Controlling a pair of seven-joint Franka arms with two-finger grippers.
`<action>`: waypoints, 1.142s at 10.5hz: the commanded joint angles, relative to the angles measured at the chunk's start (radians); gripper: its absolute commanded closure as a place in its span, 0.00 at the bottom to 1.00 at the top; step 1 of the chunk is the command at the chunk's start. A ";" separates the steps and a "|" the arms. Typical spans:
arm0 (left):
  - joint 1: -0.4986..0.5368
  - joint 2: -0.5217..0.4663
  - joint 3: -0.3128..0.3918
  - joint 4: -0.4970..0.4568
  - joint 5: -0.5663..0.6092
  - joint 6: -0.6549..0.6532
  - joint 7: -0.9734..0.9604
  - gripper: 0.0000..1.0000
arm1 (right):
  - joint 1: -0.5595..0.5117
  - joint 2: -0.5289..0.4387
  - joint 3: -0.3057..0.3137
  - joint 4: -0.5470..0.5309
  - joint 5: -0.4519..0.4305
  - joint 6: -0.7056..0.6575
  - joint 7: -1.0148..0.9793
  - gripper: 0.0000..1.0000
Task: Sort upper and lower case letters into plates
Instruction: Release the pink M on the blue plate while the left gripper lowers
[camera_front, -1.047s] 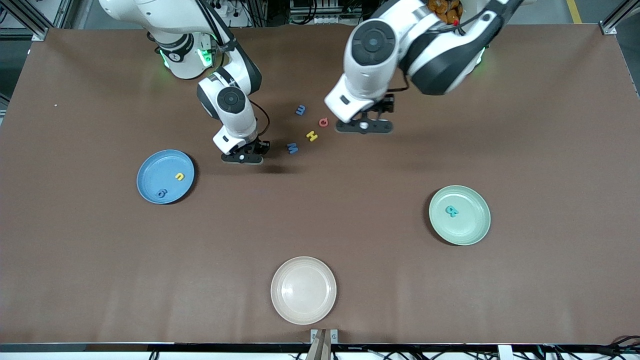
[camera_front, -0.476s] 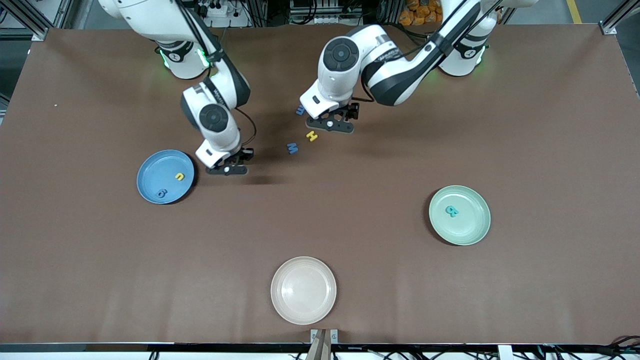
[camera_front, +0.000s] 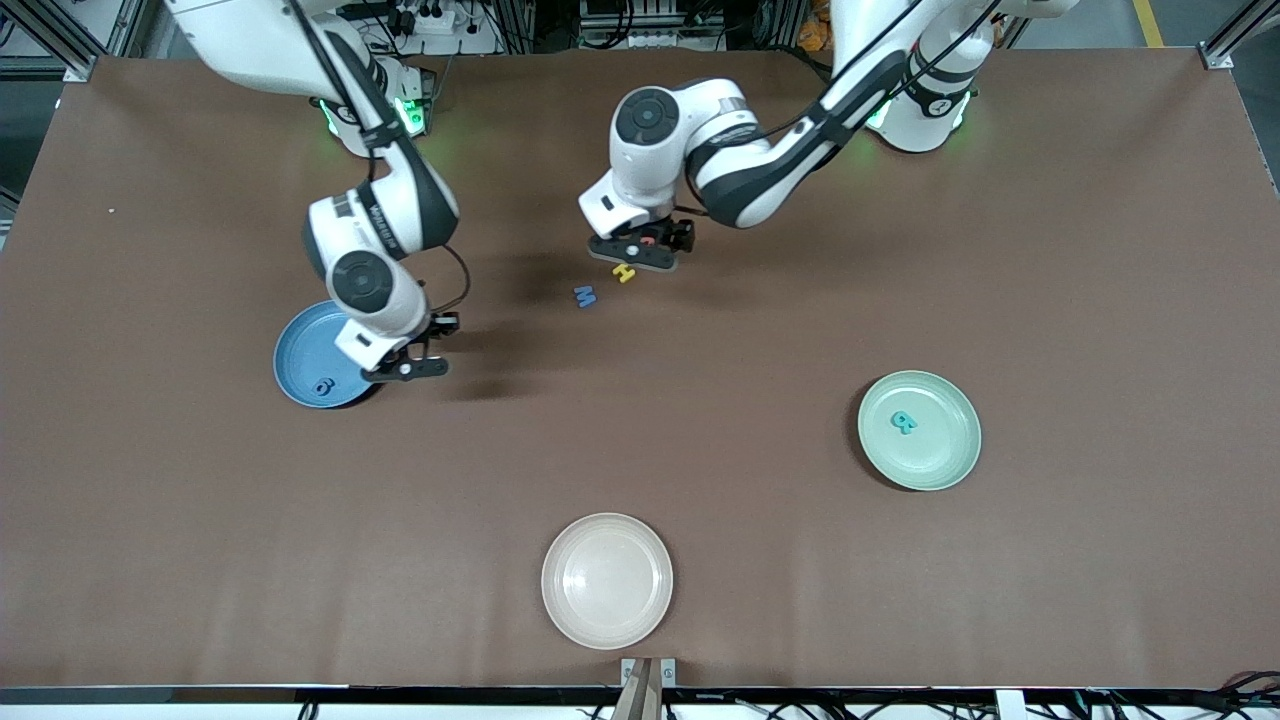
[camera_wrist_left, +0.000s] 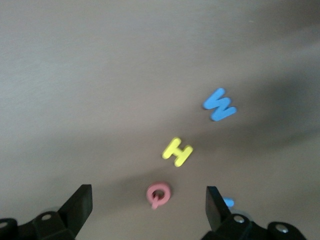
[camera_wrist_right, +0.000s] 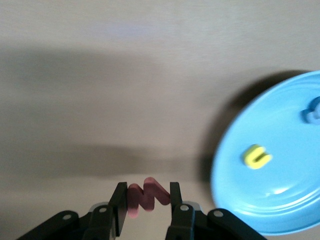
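Pinching a red zigzag letter (camera_wrist_right: 147, 196) between the fingers of the right gripper (camera_front: 405, 368), clenched on it from both sides, over the brown table (camera_front: 700, 400) just beside the rim of the blue plate (camera_front: 300, 365). Showing that letter clear of the plate's edge in the right wrist view.

Holding two letters inside the blue plate: a yellow letter (camera_wrist_right: 256, 156) near its middle and a dark blue letter (camera_front: 322, 386) nearer to the front camera, the two lying apart.

Spreading the left gripper (camera_front: 632, 252) wide, released and grasping nothing, over the cluster of loose letters that are lying farther from the front camera than any plate. Framing a red Q (camera_wrist_left: 158, 194) between the open fingers in the left wrist view, touching neither finger. Lying just beside it, nearer to the front camera: a yellow H (camera_front: 625, 272), and, nearer again and toward the right arm's end, a blue W (camera_front: 585, 296). Peeking out past one left finger: a scrap of another blue letter (camera_wrist_left: 228, 202), too hidden for reading.

Resting in the mint green plate (camera_front: 945, 465) toward the left arm's end: one teal letter (camera_front: 904, 423). Sitting nearest the front camera, between the two coloured plates: a cream-white plate (camera_front: 607, 580).
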 joint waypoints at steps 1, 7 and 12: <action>-0.017 0.088 0.005 0.018 0.163 0.080 -0.030 0.00 | -0.100 -0.037 0.011 -0.006 0.003 -0.034 -0.165 0.71; -0.064 0.154 0.008 0.015 0.176 0.100 0.000 0.15 | -0.255 -0.032 0.006 -0.044 -0.092 -0.028 -0.414 0.71; -0.075 0.186 0.025 0.018 0.272 0.102 0.005 0.25 | -0.283 -0.018 0.008 -0.089 -0.179 0.042 -0.431 0.00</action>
